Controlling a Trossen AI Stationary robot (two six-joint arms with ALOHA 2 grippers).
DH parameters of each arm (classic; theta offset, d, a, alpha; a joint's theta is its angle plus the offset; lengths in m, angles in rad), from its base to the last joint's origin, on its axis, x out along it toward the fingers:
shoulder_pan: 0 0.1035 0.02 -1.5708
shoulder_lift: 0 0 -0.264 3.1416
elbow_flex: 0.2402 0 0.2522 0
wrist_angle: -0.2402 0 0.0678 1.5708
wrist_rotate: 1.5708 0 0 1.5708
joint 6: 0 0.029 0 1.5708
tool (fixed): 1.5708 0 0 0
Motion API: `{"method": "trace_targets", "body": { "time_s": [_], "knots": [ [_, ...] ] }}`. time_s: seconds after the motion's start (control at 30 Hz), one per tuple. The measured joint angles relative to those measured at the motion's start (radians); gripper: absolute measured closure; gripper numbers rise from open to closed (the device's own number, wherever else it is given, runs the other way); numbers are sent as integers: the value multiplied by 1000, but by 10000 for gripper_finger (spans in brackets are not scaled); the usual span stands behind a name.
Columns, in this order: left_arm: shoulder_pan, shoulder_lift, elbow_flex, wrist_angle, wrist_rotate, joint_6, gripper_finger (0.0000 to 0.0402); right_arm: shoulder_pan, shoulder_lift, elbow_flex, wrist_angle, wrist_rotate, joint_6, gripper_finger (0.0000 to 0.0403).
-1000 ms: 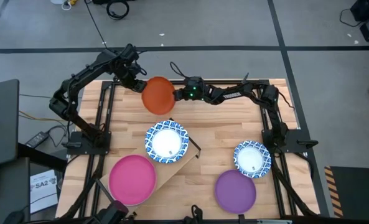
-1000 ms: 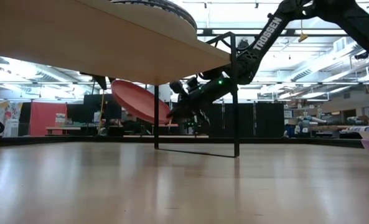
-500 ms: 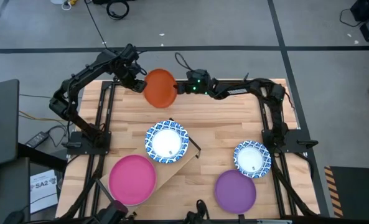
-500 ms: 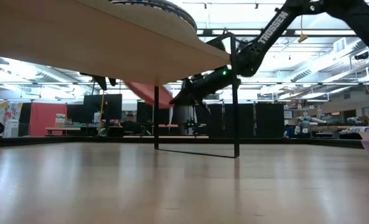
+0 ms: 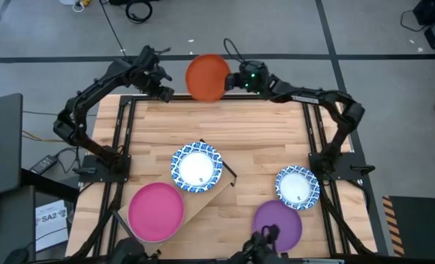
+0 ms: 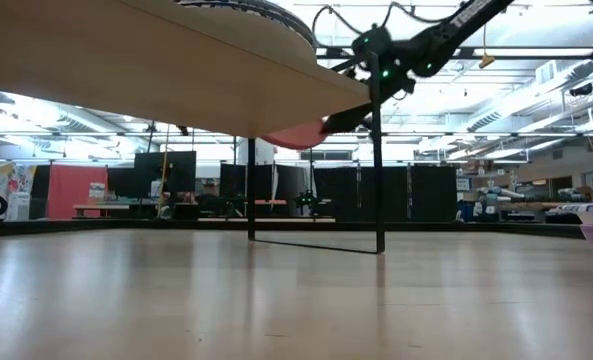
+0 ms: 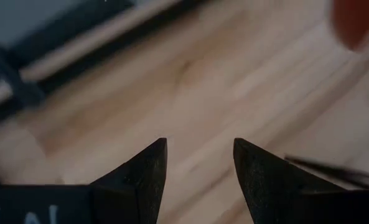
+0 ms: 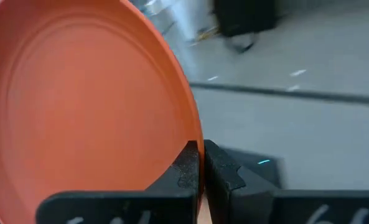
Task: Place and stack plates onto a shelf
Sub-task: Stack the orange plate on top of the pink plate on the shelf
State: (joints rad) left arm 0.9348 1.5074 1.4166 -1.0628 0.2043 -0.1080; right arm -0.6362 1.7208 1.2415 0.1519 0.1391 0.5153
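Right gripper (image 5: 232, 78) clamped tight on orange plate (image 5: 207, 76) rim, at table's 12 o'clock edge. Left gripper (image 5: 164, 92) half open, empty, at 11 o'clock.

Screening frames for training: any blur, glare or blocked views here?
Left wrist view: table streaked with motion blur. Right wrist view: orange plate sharp, room behind soft. Low view: shelf underside blocks the top, bright ceiling lights behind. High view: evenly lit, clear.
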Motion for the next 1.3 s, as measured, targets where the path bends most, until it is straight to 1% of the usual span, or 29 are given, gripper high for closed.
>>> {"method": "trace_targets", "body": {
  "time_s": [0.1,0.17,0.3,0.47,0.53,0.7,0.83,0.93,1.3],
  "knots": [
    [-2,-35,0,112,1,-19,210,-16,-50,0,-54,87,-45,389],
    [-9,-56,0,197,2,-32,210,-23,-76,0,-69,120,-68,389],
    [-35,-87,0,392,3,-64,210,-24,-114,0,-78,132,-95,389],
    [-96,-88,0,625,0,-66,210,-15,-123,0,-75,132,-100,389],
    [-129,-85,0,690,-31,-65,210,-11,-122,0,-75,132,-100,389],
    [-182,-82,0,754,-176,-63,210,4,-122,0,-69,130,-100,389],
    [-197,-82,0,754,-250,-62,210,19,-122,0,-41,130,-100,389],
    [-200,-82,0,754,-267,-61,210,33,-122,0,-22,130,-100,389],
    [-200,-82,0,752,-268,-61,210,62,-122,0,13,129,-100,389]
  ]
}}
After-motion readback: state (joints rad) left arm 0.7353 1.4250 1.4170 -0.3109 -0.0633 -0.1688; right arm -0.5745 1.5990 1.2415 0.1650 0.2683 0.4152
